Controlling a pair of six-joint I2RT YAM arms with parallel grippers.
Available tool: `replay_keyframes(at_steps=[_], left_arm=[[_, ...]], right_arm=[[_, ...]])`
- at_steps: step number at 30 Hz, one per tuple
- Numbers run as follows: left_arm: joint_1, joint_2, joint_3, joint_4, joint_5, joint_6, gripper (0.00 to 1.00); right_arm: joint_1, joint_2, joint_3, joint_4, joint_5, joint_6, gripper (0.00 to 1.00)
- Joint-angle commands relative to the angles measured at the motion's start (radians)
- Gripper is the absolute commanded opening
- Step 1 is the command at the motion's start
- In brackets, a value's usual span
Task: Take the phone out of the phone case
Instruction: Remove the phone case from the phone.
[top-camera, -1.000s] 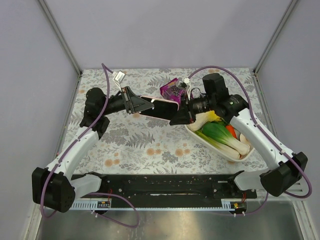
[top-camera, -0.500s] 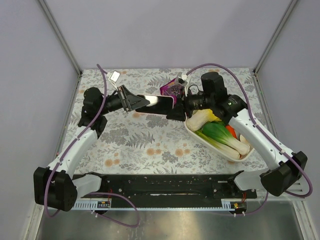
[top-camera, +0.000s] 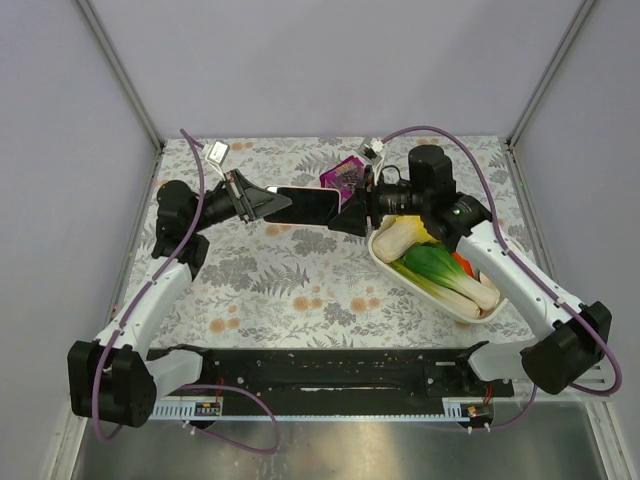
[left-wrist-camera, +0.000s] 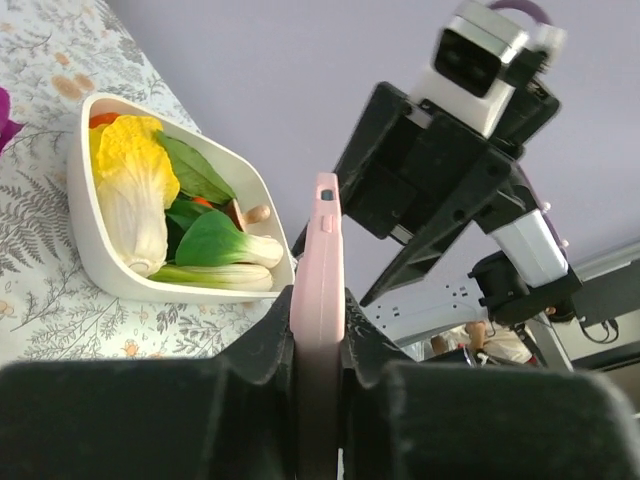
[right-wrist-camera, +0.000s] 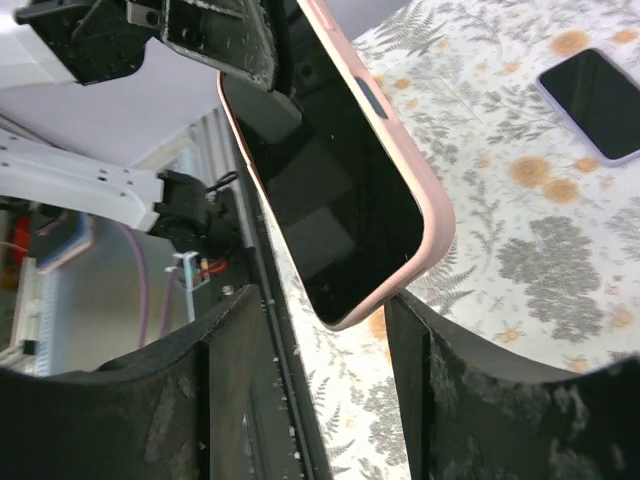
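The phone (right-wrist-camera: 335, 215), black screen showing, sits inside the pink phone case (right-wrist-camera: 425, 205). They are held level in the air, above the table (top-camera: 270, 285), in the top view (top-camera: 310, 204). My left gripper (top-camera: 277, 204) is shut on the case's left end. In the left wrist view the pink case edge (left-wrist-camera: 322, 250) stands pinched between those jaws (left-wrist-camera: 318, 335). My right gripper (top-camera: 352, 214) is open at the case's other end. In the right wrist view the case's corner lies between its spread fingers (right-wrist-camera: 325, 350), close to the right finger (right-wrist-camera: 440, 380).
A white bowl (top-camera: 480, 316) of vegetables stands at the right, under my right arm, and shows in the left wrist view too (left-wrist-camera: 85, 210). A purple packet (top-camera: 345, 172) lies behind the phone. A second dark phone (right-wrist-camera: 597, 90) lies flat on the floral table.
My right gripper has opened and let go of the phone's end. The left gripper has closed tighter on the case and carried it slightly back and to the left.
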Motion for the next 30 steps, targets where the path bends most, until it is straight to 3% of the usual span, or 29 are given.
replay_keyframes(at_steps=[1, 6, 12, 20, 24, 30], left_arm=[[0.007, -0.043, 0.004, 0.176, 0.036, -0.051, 0.0], [0.012, -0.049, 0.001, 0.212, 0.045, -0.078, 0.0], [0.013, -0.052, 0.0, 0.233, 0.058, -0.092, 0.0], [0.013, -0.05, -0.002, 0.222, 0.059, -0.086, 0.0], [0.013, -0.047, -0.005, 0.199, 0.053, -0.077, 0.0], [0.024, -0.03, -0.02, 0.103, -0.007, -0.069, 0.0]], right_arm=[[-0.016, -0.021, -0.058, 0.237, -0.2, 0.102, 0.58], [-0.016, -0.035, -0.158, 0.441, -0.346, 0.149, 0.51], [-0.015, -0.064, -0.192, 0.449, -0.376, 0.092, 0.45], [-0.019, -0.088, -0.2, 0.453, -0.371, 0.055, 0.27], [-0.019, -0.105, -0.224, 0.527, -0.394, 0.07, 0.1], [-0.019, -0.136, -0.209, 0.564, -0.443, 0.072, 0.03]])
